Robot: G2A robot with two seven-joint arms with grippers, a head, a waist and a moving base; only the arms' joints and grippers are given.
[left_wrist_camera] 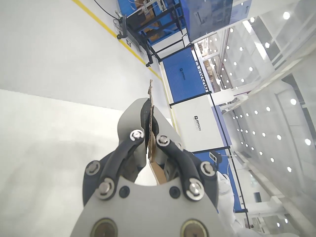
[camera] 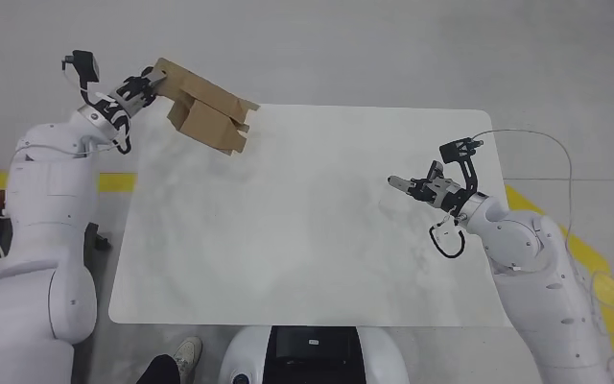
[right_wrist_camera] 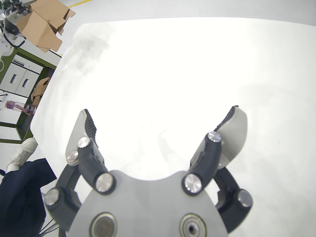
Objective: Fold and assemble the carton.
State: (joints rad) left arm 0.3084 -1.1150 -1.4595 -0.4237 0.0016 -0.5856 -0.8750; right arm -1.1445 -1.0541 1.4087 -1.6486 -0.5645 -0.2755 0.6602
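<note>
A brown cardboard carton, partly unfolded with loose flaps, hangs in the air over the table's far left corner. My left gripper is shut on one of its panels. In the left wrist view the cardboard edge is pinched between the two fingertips. From the right wrist view the carton appears far off beyond the table corner, with the left gripper holding it. My right gripper is open over the right side of the white table, its fingers spread wide with nothing between them.
The white table top is bare under and around the right gripper. Off the table's left edge stand a green-framed cabinet with scrap cardboard. A person's shoe shows near the table's front edge.
</note>
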